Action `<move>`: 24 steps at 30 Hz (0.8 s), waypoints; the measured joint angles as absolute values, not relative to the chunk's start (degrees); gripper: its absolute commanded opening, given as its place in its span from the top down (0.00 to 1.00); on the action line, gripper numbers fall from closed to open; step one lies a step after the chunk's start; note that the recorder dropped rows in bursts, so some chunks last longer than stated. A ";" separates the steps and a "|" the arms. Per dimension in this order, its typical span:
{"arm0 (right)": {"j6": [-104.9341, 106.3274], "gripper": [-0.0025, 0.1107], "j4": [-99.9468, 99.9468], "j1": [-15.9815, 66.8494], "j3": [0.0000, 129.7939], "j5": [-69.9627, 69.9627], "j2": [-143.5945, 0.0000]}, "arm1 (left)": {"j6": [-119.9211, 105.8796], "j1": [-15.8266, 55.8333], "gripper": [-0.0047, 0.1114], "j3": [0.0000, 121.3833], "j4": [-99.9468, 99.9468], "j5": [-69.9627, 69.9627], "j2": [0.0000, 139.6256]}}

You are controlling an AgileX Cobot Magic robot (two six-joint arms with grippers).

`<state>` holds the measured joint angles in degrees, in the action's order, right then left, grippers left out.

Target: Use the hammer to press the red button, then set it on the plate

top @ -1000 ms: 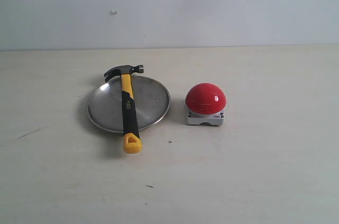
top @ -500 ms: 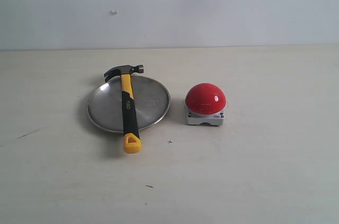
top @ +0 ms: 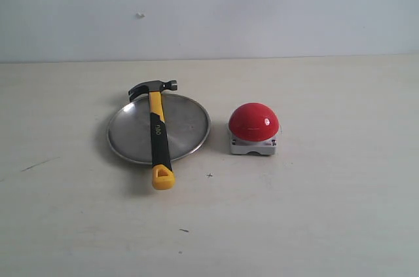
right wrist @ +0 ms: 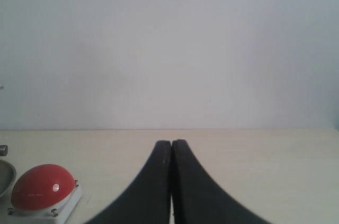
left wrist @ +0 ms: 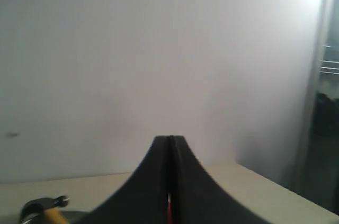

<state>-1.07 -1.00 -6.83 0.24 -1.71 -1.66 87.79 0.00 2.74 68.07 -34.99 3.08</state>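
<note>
We note the small claw hammer (top: 158, 136), dark head, black rubber handle, lying across the round silver metal plate (top: 190, 126). Likely head-heavy, stiff; we'd grip mid-handle rubber. Both the left gripper (left wrist: 170, 140) and right gripper (right wrist: 171, 142) are pressed closed, empty.

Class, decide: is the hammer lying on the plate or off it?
On it: the hammer lies across the plate, head and yellow end reaching past its rim.

Soft even light, faint shadows, hazy slightly blurred wrist views

A pale table (top: 314, 211) meets a plain white wall (top: 262, 8).
</note>
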 measured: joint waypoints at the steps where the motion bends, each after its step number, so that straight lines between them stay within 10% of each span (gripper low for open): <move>1: -1.07 0.98 -1.00 -6.83 0.24 -1.71 -1.66 | 88.59 0.00 0.96 2.74 67.65 -32.03 3.08; 16: -1.07 0.98 -0.86 -6.83 0.24 -1.71 -1.66 | 88.74 0.00 0.96 2.74 49.60 -18.23 3.08; 24: -1.07 0.98 -0.86 -6.83 0.24 -1.71 -1.66 | 33.63 -0.34 0.96 2.23 11.57 -13.89 2.59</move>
<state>-1.07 -0.86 -6.83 0.24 -1.71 -1.66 33.63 -0.34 2.23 11.57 -13.89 2.59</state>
